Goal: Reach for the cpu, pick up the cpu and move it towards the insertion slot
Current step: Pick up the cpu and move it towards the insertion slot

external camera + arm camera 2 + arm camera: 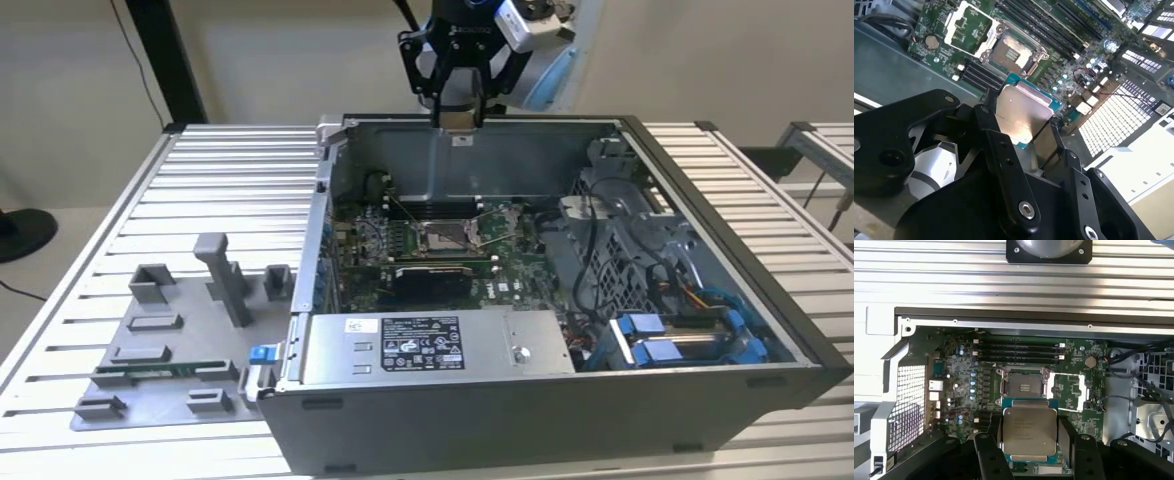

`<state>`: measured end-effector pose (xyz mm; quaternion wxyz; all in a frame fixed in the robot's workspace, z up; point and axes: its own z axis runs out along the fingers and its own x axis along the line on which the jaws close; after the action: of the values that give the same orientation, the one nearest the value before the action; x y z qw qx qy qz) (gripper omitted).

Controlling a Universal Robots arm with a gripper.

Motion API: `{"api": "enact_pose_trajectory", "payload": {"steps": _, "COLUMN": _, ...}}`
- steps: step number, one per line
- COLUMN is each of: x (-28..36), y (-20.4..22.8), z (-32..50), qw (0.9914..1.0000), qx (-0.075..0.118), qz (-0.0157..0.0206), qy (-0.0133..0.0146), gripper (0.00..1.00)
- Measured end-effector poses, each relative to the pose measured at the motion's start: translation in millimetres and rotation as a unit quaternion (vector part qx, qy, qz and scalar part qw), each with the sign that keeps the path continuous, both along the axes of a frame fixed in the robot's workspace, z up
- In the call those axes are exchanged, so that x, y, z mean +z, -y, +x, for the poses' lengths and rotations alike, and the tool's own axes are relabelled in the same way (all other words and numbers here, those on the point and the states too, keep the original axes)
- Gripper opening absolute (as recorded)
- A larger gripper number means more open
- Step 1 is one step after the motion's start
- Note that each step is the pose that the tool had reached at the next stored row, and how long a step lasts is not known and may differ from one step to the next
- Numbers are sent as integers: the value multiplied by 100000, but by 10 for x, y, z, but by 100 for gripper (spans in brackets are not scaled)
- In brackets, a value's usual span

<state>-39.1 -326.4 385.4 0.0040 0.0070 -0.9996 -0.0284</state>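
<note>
Carry stage right now: gripper up high over the open computer case, fingers clamped on the cpu, one on each side edge, chip hanging clear of everything. In both wrist views, cpu between the black fingers with the motherboard well below. Insertion slot sitting open on the board, shiny silver frame around a dark centre, load plate flipped off to one side, memory slots just beyond it toward the far wall. In the exterior view, slot roughly mid-board, about as far from the camera as the gripper and far below it. Best bet for this step, judging from the layout: keep the chip level, come across above the case walls before dropping, no rushing, and keep the edges square to the socket frame, since a tilted chip on socket pins is probably the expensive way to go wrong. Also worth minding the cables on the exterior view's right. Chip itself: thin flat square, pale silver lid with faint print, greenish rim peeking out around it, catching a warm reflection. Slick metal, so probably a slippy thing to hold.
</note>
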Motion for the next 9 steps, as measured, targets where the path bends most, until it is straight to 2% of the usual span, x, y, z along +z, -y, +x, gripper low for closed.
{"api": "enact_pose_trajectory", "payload": {"steps": 9, "x": -85, "y": -6, "z": 30, "qw": 99999, "qx": -358, "qz": -4, "qy": -123, "gripper": 0}}
